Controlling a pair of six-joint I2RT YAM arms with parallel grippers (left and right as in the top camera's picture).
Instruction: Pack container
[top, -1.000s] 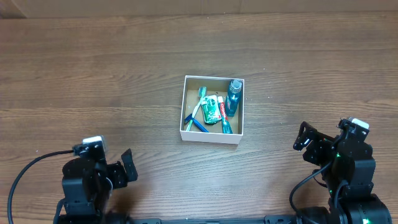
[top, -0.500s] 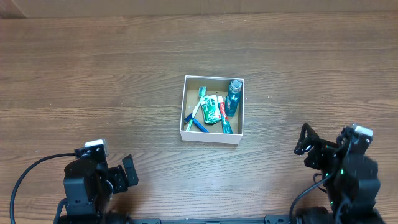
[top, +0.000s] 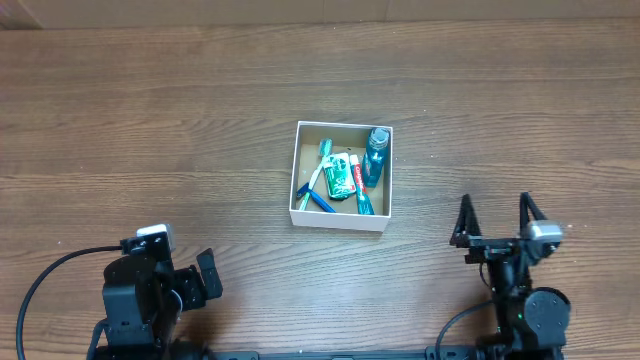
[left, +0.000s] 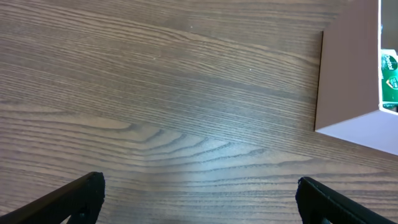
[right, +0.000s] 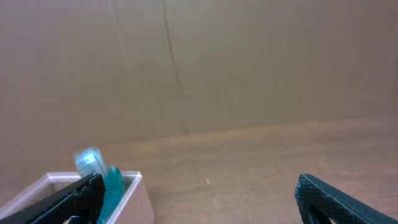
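The box (top: 338, 221) sits open-topped near the middle of the bench, a bit toward the right edge, well apart from both arms. Inside: a blue bottle (top: 376, 152) along the wall on the right-edge side, a green toothpaste tube (top: 340, 180) in the middle, a toothbrush (top: 319, 166) lying slantwise toward the left-edge side, plus a few more small items I can't name for sure. Everything lies below or about level with the rim, except that in the right wrist view the bottle cap pokes just above it. The left gripper (left: 199, 202) is down by the near edge toward the left corner, fingers spread wide, nothing between them, with only bare wood, one white side of the box and a green item inside it in its camera. The right gripper (top: 494, 216) is by the near edge toward the right corner, fingers also spread apart and empty, pointing toward the far edge, with the box corner low in its view. The overhead shows no loose items on the bench. Judgement: packing looks finished or at its last step, and only the left arm looks parked. For the next move, there's nothing in view left to fetch and no lid visible. At most, press the bottle down flat, which calls for a long reach in from the near-right corner.
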